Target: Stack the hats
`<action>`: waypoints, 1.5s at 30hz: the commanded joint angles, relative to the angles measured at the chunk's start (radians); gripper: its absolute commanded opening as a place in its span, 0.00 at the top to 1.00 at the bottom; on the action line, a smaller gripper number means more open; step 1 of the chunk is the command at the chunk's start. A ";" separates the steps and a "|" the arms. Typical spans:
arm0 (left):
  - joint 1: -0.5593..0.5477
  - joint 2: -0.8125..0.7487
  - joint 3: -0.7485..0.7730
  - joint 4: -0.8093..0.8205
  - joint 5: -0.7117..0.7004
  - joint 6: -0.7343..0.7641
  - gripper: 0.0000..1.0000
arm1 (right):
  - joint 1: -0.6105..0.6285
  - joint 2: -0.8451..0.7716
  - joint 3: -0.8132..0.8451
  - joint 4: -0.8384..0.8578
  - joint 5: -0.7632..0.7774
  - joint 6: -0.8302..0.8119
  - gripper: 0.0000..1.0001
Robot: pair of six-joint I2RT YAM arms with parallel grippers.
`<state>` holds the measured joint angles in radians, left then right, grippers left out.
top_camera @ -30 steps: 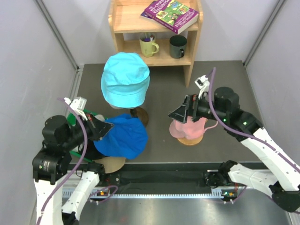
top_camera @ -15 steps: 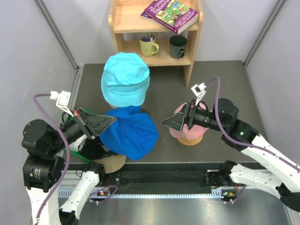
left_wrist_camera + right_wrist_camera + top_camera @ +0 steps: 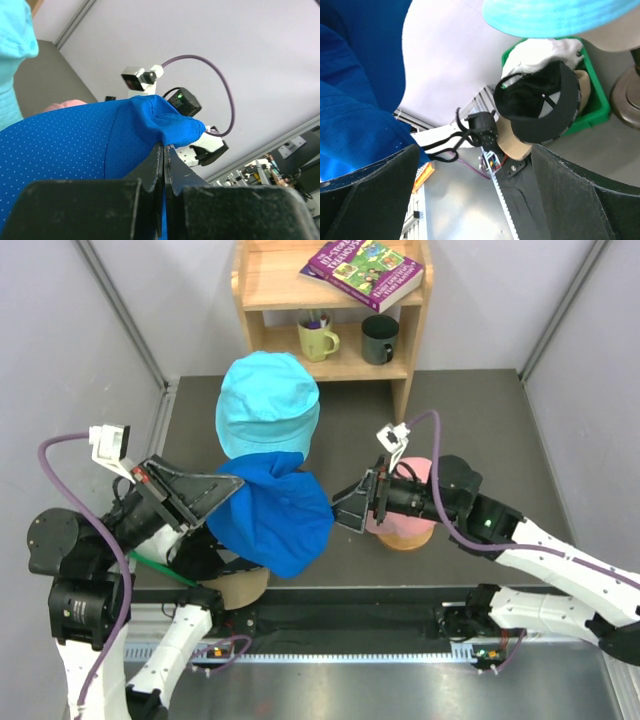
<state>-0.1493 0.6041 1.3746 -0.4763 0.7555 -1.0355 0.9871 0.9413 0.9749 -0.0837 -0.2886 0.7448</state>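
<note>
**Now the royal blue cap is riding higher, toward the cyan hat**

Compared with a second ago, the left arm is standing taller and carrying its load farther from the table's near edge, while the right arm is reaching leftward, away from its earlier spot above the pink cap.

The cyan bucket hat is sitting unmoved on its stand toward the far left of the table. The royal blue cap is hanging in the air by the near left edge. Its far side is now overlapping the cyan hat's near brim in the top view, where before there was a gap; whether the two are touching cannot be told. The pink cap is resting on its stand near the table's near right, and more of it is showing now.

The left gripper is pinching a fold of the blue cap's fabric, its jaws pressed fully together. The right gripper is hovering just right of the blue cap with its fingers spread wide, holding nothing and touching nothing.
</note>
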 commanded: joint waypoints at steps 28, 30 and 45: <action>0.005 0.037 -0.012 0.395 0.076 -0.230 1.00 | 0.070 0.140 -0.016 0.550 -0.208 0.099 0.04; 0.005 0.049 -0.014 0.409 0.077 -0.222 1.00 | 0.070 0.160 -0.010 0.596 -0.231 0.110 0.04; 0.005 0.178 -0.048 0.668 0.041 -0.184 1.00 | 0.101 0.252 0.071 0.726 -0.376 0.223 0.03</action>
<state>-0.1493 0.7399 1.3182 0.0261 0.8158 -1.2285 1.0657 1.1660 0.9833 0.5674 -0.6071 0.9344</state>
